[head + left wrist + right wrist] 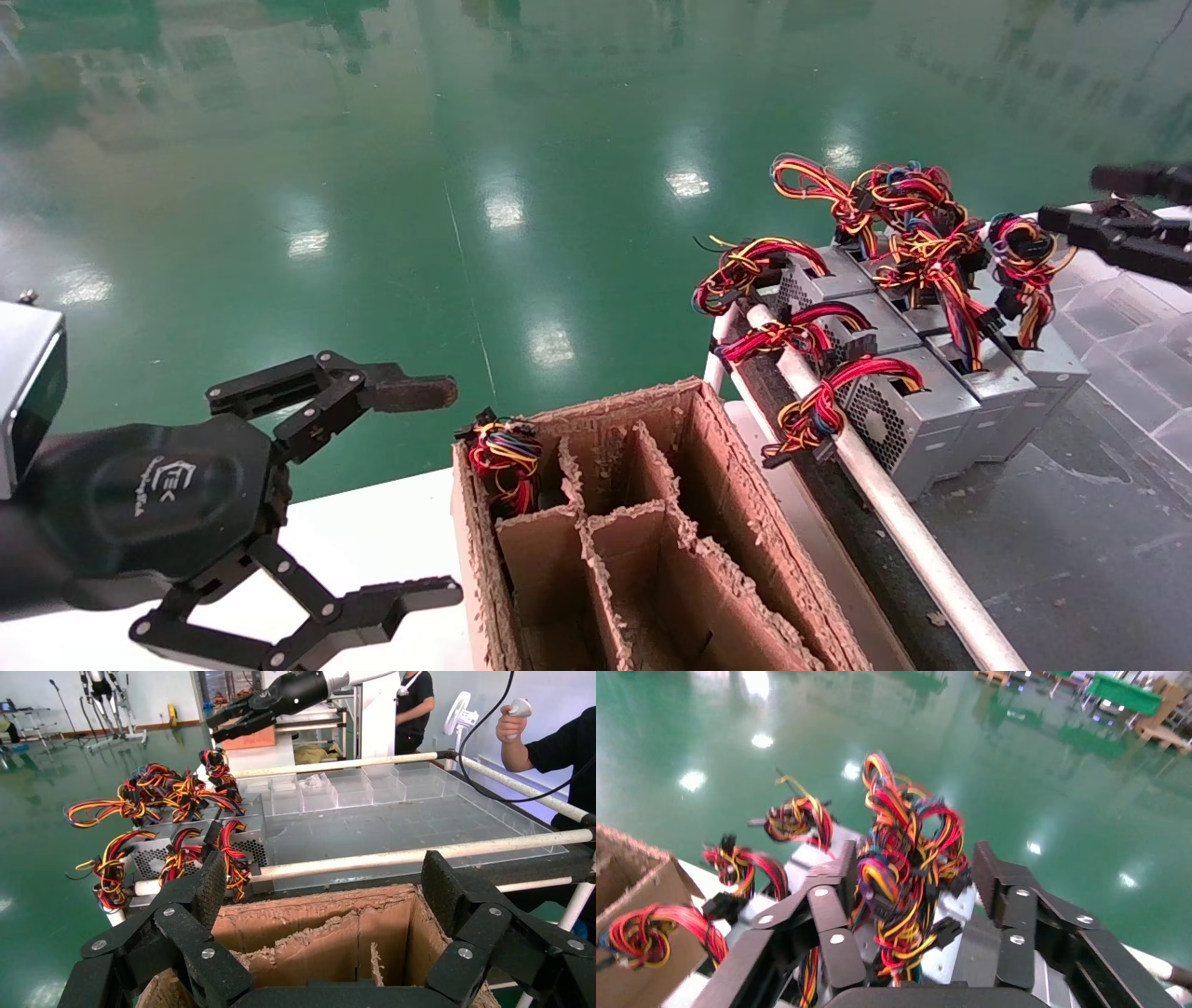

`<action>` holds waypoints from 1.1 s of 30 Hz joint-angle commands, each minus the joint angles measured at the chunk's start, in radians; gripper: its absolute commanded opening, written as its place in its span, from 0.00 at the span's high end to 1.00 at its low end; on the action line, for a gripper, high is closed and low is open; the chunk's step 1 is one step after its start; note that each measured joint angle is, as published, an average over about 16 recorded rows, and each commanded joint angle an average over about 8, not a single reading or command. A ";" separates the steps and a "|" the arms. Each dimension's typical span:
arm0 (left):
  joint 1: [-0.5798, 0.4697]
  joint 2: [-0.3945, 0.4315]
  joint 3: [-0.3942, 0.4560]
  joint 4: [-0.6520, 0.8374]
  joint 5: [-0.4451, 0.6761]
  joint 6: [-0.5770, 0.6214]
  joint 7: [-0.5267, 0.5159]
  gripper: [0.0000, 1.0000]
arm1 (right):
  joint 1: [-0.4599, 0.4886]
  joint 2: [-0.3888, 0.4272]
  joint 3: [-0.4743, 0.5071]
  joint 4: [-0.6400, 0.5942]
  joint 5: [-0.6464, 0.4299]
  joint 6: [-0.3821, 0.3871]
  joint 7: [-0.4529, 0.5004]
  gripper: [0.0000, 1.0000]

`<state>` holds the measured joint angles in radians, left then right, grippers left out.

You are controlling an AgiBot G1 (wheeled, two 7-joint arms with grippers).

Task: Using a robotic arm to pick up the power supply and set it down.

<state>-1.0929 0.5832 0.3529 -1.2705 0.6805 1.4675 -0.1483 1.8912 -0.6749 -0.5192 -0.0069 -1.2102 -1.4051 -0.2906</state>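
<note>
Several silver-grey power supplies lie in rows on the rack at the right, each trailing red, yellow and black wires. My right gripper hovers open beside the rightmost unit. In the right wrist view that gripper straddles this unit's wire bundle, with the metal case below; the fingers do not press on it. My left gripper hangs open and empty at the lower left, next to a cardboard box. One wire bundle pokes out of the box's far-left compartment.
The box has torn dividers forming several compartments. A white pipe rail runs between the box and the rack. A clear compartment tray sits on the rack behind the units. A person stands beyond the rack. Green floor lies all around.
</note>
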 commanded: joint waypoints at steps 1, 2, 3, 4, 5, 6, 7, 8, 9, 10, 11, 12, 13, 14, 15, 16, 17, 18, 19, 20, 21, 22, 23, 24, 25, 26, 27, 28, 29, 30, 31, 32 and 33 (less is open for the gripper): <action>0.000 0.000 0.000 0.000 0.000 0.000 0.000 0.00 | 0.002 0.005 0.009 -0.002 0.013 -0.008 0.000 0.00; 0.000 0.000 0.000 0.000 0.000 0.000 0.000 0.00 | 0.002 0.008 0.017 -0.005 0.024 -0.009 -0.001 0.00; 0.000 0.000 0.000 0.000 0.000 0.000 0.000 0.00 | 0.002 0.010 0.025 -0.008 0.036 -0.010 -0.002 0.00; 0.000 0.000 0.000 0.000 0.000 0.000 0.000 0.00 | 0.002 0.013 0.035 -0.011 0.050 -0.012 -0.003 0.00; 0.000 0.000 0.000 0.000 0.000 0.000 0.000 0.00 | 0.001 0.016 0.045 -0.014 0.065 -0.013 -0.004 0.00; 0.000 0.000 0.000 0.000 0.000 0.000 0.000 0.00 | -0.001 0.018 0.055 -0.015 0.079 -0.014 -0.004 0.00; 0.000 0.000 0.000 0.000 0.000 0.000 0.000 0.00 | -0.004 0.021 0.063 -0.013 0.091 -0.016 -0.004 0.00; 0.000 0.000 0.000 0.000 0.000 0.000 0.000 0.00 | -0.008 0.023 0.070 -0.007 0.101 -0.017 -0.002 0.00; 0.000 0.000 0.000 0.000 0.000 0.000 0.000 0.00 | -0.014 0.024 0.074 0.001 0.109 -0.018 0.001 0.00; 0.000 0.000 0.000 0.000 0.000 0.000 0.000 0.00 | -0.022 0.026 0.080 0.013 0.119 -0.019 0.005 0.00; 0.000 0.000 0.000 0.000 0.000 0.000 0.000 0.00 | -0.032 0.027 0.085 0.027 0.127 -0.021 0.009 0.00; 0.000 0.000 0.000 0.000 0.000 0.000 0.000 0.00 | -0.043 0.027 0.087 0.046 0.132 -0.022 0.016 0.00; 0.000 0.000 0.000 0.000 0.000 0.000 0.000 0.00 | -0.055 0.028 0.089 0.065 0.137 -0.023 0.024 0.00; 0.000 0.000 0.000 0.001 0.000 0.000 0.000 0.00 | -0.069 0.029 0.092 0.087 0.143 -0.024 0.031 0.00; 0.000 0.000 0.000 0.001 0.000 0.000 0.000 0.00 | -0.083 0.029 0.095 0.109 0.149 -0.025 0.040 0.00; 0.000 0.000 0.000 0.001 0.000 0.000 0.000 0.00 | -0.096 0.030 0.097 0.131 0.156 -0.026 0.048 0.00; 0.000 0.000 0.000 0.001 0.000 0.000 0.000 0.00 | -0.110 0.030 0.100 0.154 0.162 -0.028 0.056 0.00; 0.000 0.000 0.000 0.001 0.000 0.000 0.000 0.00 | -0.124 0.031 0.103 0.175 0.168 -0.029 0.064 0.00; 0.000 0.000 0.000 0.001 0.000 0.000 0.000 0.00 | -0.137 0.032 0.105 0.197 0.174 -0.030 0.073 0.00; 0.000 0.000 0.000 0.001 0.000 0.000 0.000 0.00 | -0.151 0.032 0.108 0.219 0.180 -0.031 0.080 0.00; 0.000 0.000 0.000 0.001 0.000 0.000 0.000 0.00 | -0.165 0.033 0.111 0.241 0.186 -0.032 0.089 0.00; 0.000 0.000 0.000 0.001 0.000 0.000 0.000 0.00 | -0.178 0.034 0.114 0.263 0.192 -0.034 0.097 0.00; 0.000 0.000 0.000 0.001 0.000 0.000 0.000 0.00 | -0.192 0.034 0.116 0.285 0.198 -0.035 0.105 0.00; 0.000 0.000 0.000 0.001 0.000 0.000 0.000 0.00 | -0.205 0.035 0.119 0.307 0.205 -0.036 0.113 0.00; 0.000 0.000 0.000 0.001 0.000 0.000 0.000 0.00 | -0.219 0.036 0.122 0.329 0.211 -0.037 0.121 0.00; 0.000 0.000 0.000 0.001 0.000 0.000 0.000 0.00 | -0.233 0.036 0.124 0.351 0.217 -0.039 0.130 0.00; 0.000 0.000 0.000 0.001 0.000 0.000 0.000 0.00 | -0.247 0.037 0.127 0.373 0.223 -0.040 0.138 0.00; 0.000 0.000 0.000 0.001 0.000 0.000 0.000 0.00 | -0.260 0.038 0.130 0.396 0.229 -0.041 0.146 0.00; 0.000 0.000 0.000 0.001 0.000 0.000 0.000 0.00 | -0.274 0.038 0.132 0.417 0.235 -0.042 0.154 0.00; 0.000 0.000 0.000 0.001 0.000 0.000 0.000 0.00 | -0.288 0.039 0.135 0.439 0.242 -0.043 0.162 0.00; 0.000 0.000 0.000 0.001 0.000 0.000 0.000 0.00 | -0.301 0.039 0.138 0.461 0.248 -0.045 0.170 0.00; 0.000 0.000 0.000 0.001 0.000 0.000 0.000 0.00 | -0.315 0.040 0.140 0.483 0.254 -0.046 0.178 0.00; 0.000 0.000 0.000 0.001 0.000 0.000 0.000 0.00 | -0.329 0.041 0.143 0.505 0.260 -0.047 0.187 0.00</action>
<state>-1.0929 0.5830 0.3533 -1.2698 0.6802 1.4672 -0.1479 1.5626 -0.6341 -0.3760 0.4982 -0.9502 -1.4521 -0.1039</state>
